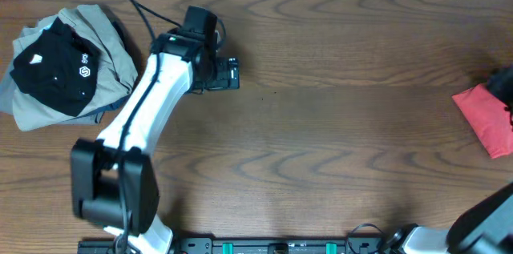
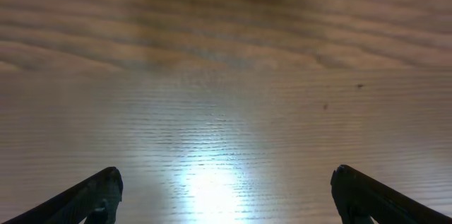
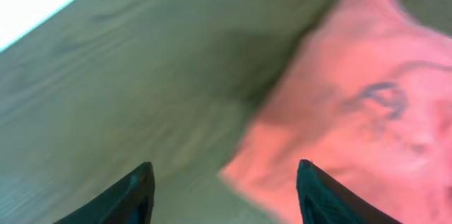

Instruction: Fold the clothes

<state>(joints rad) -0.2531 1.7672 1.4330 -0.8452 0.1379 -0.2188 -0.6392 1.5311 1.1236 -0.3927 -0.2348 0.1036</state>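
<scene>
At right edge of overhead frame: folded coral-red T-shirt (image 1: 483, 118) on table (image 1: 337, 126). Right gripper (image 3: 226, 196) over its edge, fingers parted, gripping nothing; wrist view blurred. Upper left: black piece (image 1: 54, 68) atop khaki-grey piece (image 1: 116, 58). Left gripper (image 2: 226, 199) right of pile, fingers spread wide, holding nothing.

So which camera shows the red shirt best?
The right wrist camera: the red shirt fills nearly half the picture, though it is blurry. The overhead view shows it small, at the picture's right edge, partly cut off. The left wrist view shows none of it.
</scene>
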